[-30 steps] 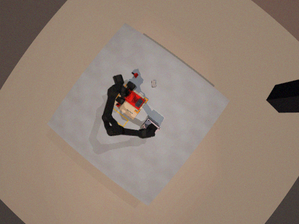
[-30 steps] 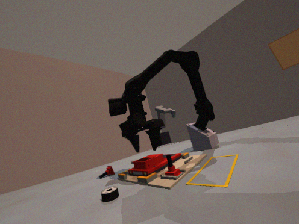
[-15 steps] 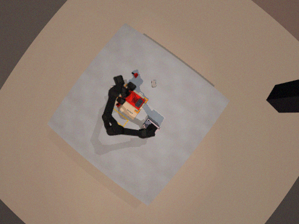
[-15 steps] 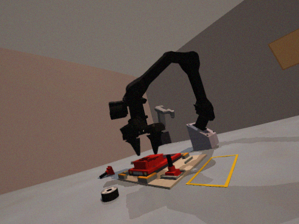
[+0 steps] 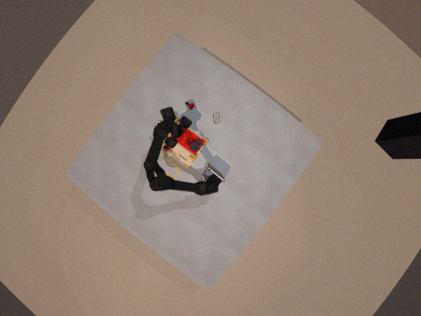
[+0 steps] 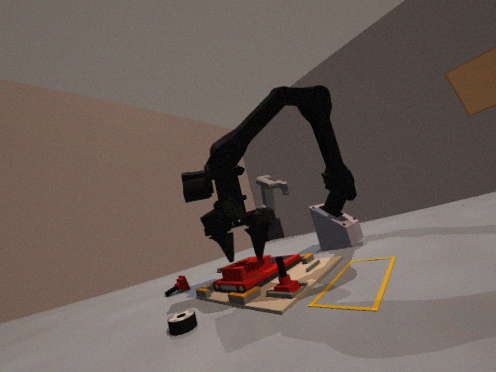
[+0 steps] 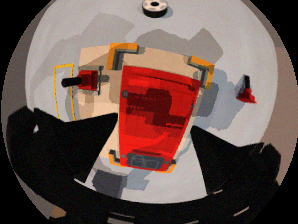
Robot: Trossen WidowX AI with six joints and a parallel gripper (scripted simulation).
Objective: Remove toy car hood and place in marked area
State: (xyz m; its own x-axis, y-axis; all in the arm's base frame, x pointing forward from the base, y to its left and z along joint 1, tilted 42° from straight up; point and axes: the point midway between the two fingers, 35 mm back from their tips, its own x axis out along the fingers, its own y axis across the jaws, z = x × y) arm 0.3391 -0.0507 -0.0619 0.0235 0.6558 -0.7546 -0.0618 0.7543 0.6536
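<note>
The red toy car [image 5: 187, 137] [image 6: 292, 260] [image 7: 142, 140] sits among corner brackets on a wooden board. Its raised red top part [image 6: 237, 272] looks like the hood and is on the car; its seams are hard to tell. My gripper [image 5: 178, 132] [image 6: 245, 259] [image 7: 155, 123] is open and empty, pointing down low over the car. In the wrist view its fingertips lie on either side of the red top; whether they touch it cannot be told. The marked area, a yellow outline [image 5: 177, 173] [image 6: 385, 285] [image 7: 64, 65], lies on the table beside the board and holds nothing.
The board [image 6: 280, 305] [image 7: 92, 107] also bears a red block with a black post [image 6: 286, 285] [image 7: 87, 80], between the car and the outline. A small red-and-black part [image 5: 190, 105] [image 7: 246, 92] and a black-and-white ring [image 5: 216, 117] [image 6: 182, 322] lie off the board.
</note>
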